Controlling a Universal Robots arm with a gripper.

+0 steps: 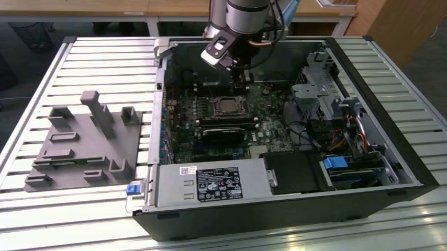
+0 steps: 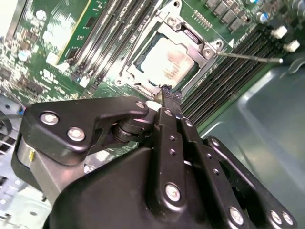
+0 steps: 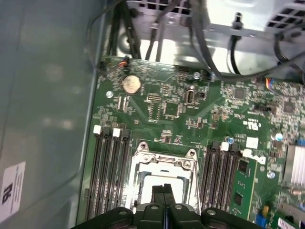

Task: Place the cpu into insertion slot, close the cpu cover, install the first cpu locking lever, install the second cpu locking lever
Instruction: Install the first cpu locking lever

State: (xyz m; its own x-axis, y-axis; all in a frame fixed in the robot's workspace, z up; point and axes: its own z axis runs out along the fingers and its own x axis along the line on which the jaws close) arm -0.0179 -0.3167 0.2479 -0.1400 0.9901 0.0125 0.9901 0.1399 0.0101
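Gripper point(image 2: 167, 93), mine: fingers point(image 2: 164, 143) pressed together, nothing btwn them. Tip hangs just off one edge of the cover; whether it touches, I cannot tell. In the first wrist view my gripper point(image 3: 164, 192) points down at the cpu. In the exterior view the gripper point(image 1: 241, 83) is inside the case, just above the slot.

- cpu point(image 2: 167, 59): pale silvery square, seated flat in the slot, right by my tip. Also seen at point(image 3: 155, 183) and point(image 1: 228, 107).
- cover point(image 2: 189, 37): metal frame lying down around the cpu, chip face showing thru its window.
- slot point(image 2: 136, 67): dark socket on the green board point(image 3: 162, 107), btwn two banks of RAM slots point(image 3: 107, 176).
- lever point(image 2: 248, 57): thin metal rod, sticks out from a cover corner across the RAM slots. Latched or not, cannot tell.
- coin cell point(image 3: 131, 84): on the board, well apart from the slot.
- heatsink point(image 1: 223, 135): silvery finned block, apart from the slot.
- PSU point(image 1: 209, 184): grey box w/ white label, at the case edge.
- case point(image 1: 279, 217): black, lying open on a slatted table point(image 1: 104, 57).
- fixture point(image 1: 84, 141): grey, w/ upright posts, on the table at the exterior view's left, apart from the case.
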